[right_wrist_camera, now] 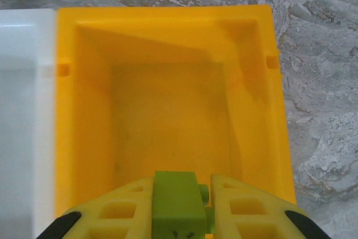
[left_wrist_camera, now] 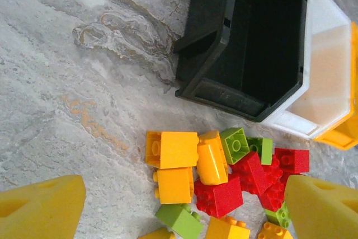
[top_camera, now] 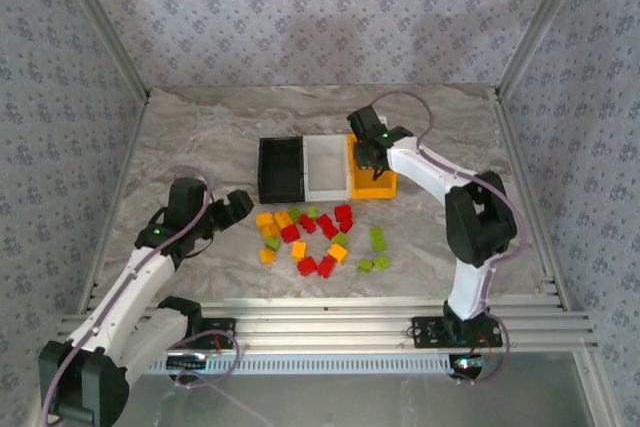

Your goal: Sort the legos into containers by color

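Your right gripper (right_wrist_camera: 182,183) pinches a light green brick (right_wrist_camera: 174,205) above the orange-yellow bin (right_wrist_camera: 168,12)
Faint dark marks on the brick's near face are too small to read. The yellow fingers press the brick's two sides, and the bin's opening lies under it; in the top view that bin stands at the 3 o'clock end of the row, touching the white bin (right_wrist_camera: 22,110), with the black bin (left_wrist_camera: 224,90) at the 9 o'clock end. Your left gripper (left_wrist_camera: 184,208) is spread wide and holds nothing, hovering at 9 o'clock of the loose legos (top_camera: 315,237), which lie on the table (top_camera: 200,137) at 6 o'clock of the bins, red, orange-yellow and green mixed
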